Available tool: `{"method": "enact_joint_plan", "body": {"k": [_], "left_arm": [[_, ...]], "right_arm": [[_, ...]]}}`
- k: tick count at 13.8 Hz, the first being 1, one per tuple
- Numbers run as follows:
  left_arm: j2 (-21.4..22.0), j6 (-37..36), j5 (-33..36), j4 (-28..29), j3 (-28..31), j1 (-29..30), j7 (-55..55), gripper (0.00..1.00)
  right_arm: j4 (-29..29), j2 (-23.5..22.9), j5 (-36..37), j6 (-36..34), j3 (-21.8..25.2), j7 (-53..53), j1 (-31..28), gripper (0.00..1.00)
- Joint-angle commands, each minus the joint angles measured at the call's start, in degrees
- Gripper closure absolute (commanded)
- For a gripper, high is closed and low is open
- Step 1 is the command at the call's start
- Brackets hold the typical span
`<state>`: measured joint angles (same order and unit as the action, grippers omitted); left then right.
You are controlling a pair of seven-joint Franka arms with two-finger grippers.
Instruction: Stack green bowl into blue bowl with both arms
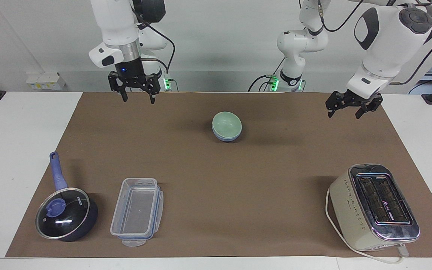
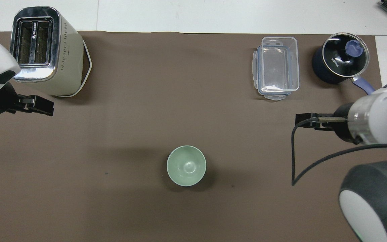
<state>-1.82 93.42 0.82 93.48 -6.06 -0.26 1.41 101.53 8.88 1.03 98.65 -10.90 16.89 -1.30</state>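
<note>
Across the facing view: at 7 o'clock a dark blue saucepan [image 1: 66, 218] sits under its glass lid, with a clear plastic container [image 1: 137, 212] just beside it. Up at 11 o'clock the right end effector [image 1: 138, 94] hangs in the air over the brown mat's [image 1: 238, 180] edge by the robots, fingers spread wide, gripping nothing. Dead centre on the table [image 1: 13, 150], the green bowl [image 1: 226, 124] sits nested inside the blue bowl [image 1: 226, 137], only the blue rim peeking out below. At 2 o'clock the left end effector [image 1: 351, 108] hovers over the mat, fingers spread wide, nothing in them. Down at 4 o'clock stands the cream toaster [image 1: 373, 206].
</note>
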Motion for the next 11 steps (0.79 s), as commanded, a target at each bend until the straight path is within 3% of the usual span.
{"method": "enact_joint_plan", "body": {"k": [1,3,4,11], "left_arm": [[-0.1,-1.0,1.0,-0.5,-0.2,0.1,-0.3,0.00],[-0.1,-1.0,1.0,-0.5,-0.2,0.1,-0.4,0.00],[-0.1,-1.0,1.0,-0.5,-0.2,0.1,-0.4,0.00],[-0.1,-1.0,1.0,-0.5,-0.2,0.1,-0.4,0.00]], "right_arm": [[-10.9,-4.9,2.0,-7.9,-0.9,-0.9,-2.1,0.00],[-21.1,-10.9,4.1,-16.4,-1.1,-1.3,-2.4,0.00],[-23.1,-11.9,4.1,-18.1,-1.1,-1.3,-2.4,0.00],[-19.1,-9.8,0.0,-17.2,-0.6,-1.7,-4.1,0.00]]}}
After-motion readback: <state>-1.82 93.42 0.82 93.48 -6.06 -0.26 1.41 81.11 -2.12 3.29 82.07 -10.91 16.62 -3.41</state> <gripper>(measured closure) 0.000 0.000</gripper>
